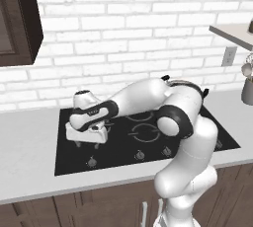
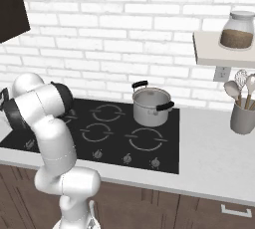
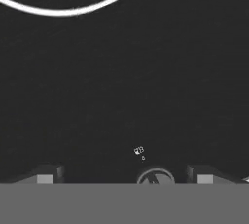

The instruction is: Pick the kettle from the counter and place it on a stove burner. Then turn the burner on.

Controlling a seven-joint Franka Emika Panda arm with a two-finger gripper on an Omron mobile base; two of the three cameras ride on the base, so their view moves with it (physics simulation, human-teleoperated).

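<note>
Gripper (image 3: 124,178) spread wide, low over black glass cooktop (image 1: 74,162) with round knob (image 3: 155,177) between fingertips; open steel pot with black handles (image 2: 151,104) at cooktop's 1 o'clock, contents hidden; kettle unseen.

Black glass cooktop (image 2: 164,151) with grey ring outlines, white brick wall (image 2: 114,34) behind, steel pot (image 2: 148,107) with black handles center frame, dark brown cabinets (image 1: 17,21) upper left.

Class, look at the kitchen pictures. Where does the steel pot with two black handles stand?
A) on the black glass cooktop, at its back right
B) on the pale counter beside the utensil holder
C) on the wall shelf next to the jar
A: the steel pot stands on the black glass cooktop, over its back right zone.
</note>
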